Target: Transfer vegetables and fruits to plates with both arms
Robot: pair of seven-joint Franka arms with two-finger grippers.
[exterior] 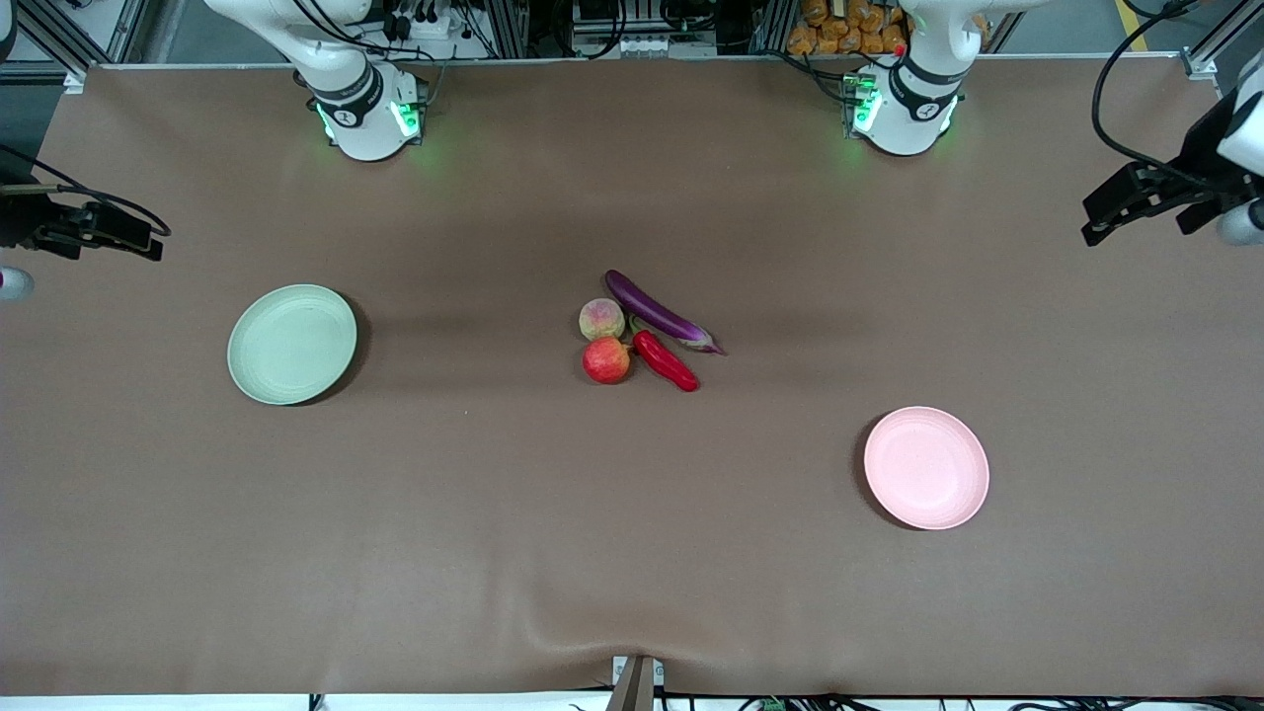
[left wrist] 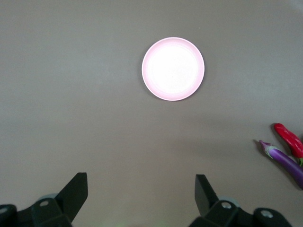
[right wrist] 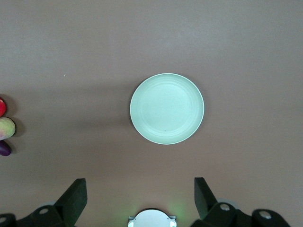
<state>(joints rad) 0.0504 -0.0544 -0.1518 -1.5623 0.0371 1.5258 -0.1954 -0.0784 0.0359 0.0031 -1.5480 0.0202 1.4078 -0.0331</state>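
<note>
Four pieces lie bunched at the table's middle: a purple eggplant [exterior: 660, 312], a red chili pepper [exterior: 666, 360], a red apple [exterior: 606, 360] and a yellowish-pink peach [exterior: 601, 319]. The pale green plate [exterior: 292, 344] sits toward the right arm's end. The pale pink plate [exterior: 926, 467] sits toward the left arm's end, nearer the camera. My left gripper [exterior: 1096, 219] hangs open and empty high over its end of the table, looking down on the pink plate [left wrist: 173, 69]. My right gripper [exterior: 148, 242] hangs open and empty over the other end, above the green plate [right wrist: 166, 108].
Both plates carry nothing. The two white arm bases [exterior: 367, 118] [exterior: 904, 109] stand at the table's edge farthest from the camera. The brown cloth ripples by a small bracket [exterior: 635, 681] at the nearest edge.
</note>
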